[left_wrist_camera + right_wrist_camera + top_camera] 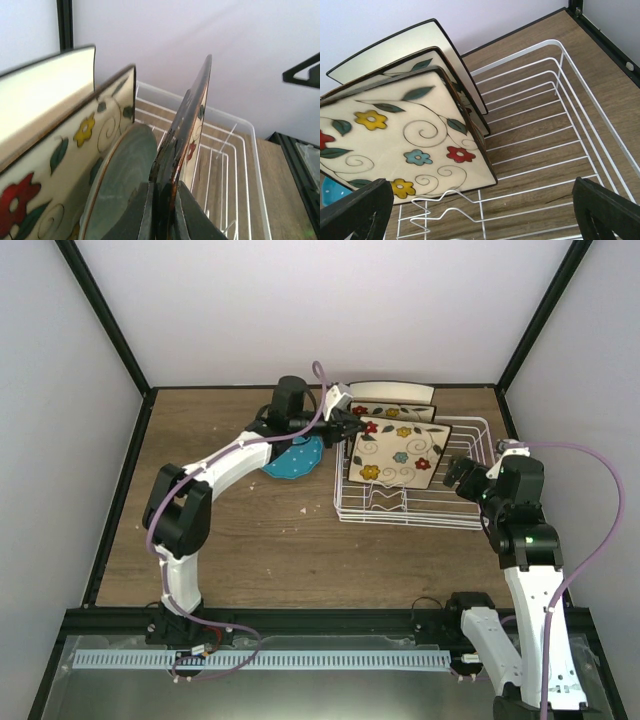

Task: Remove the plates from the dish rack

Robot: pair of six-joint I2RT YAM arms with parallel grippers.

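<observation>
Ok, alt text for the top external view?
The left gripper clamps the edge of a square floral plate leaning in the dish rack, more square plates behind it. A blue plate lies on the table left of the rack; the right gripper hovers open at the rack's right side.

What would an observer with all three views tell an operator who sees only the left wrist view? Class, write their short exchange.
Operator: Where is the right gripper?
Observer: The right gripper hovers open at the dish rack's right end, holding nothing.
Operator: Is any plate out?
Observer: A blue plate lies on the table, left of the rack.
Operator: Which plate do I grip?
Observer: The left gripper pinches the front square plate, flowered face towards the right arm.
</observation>
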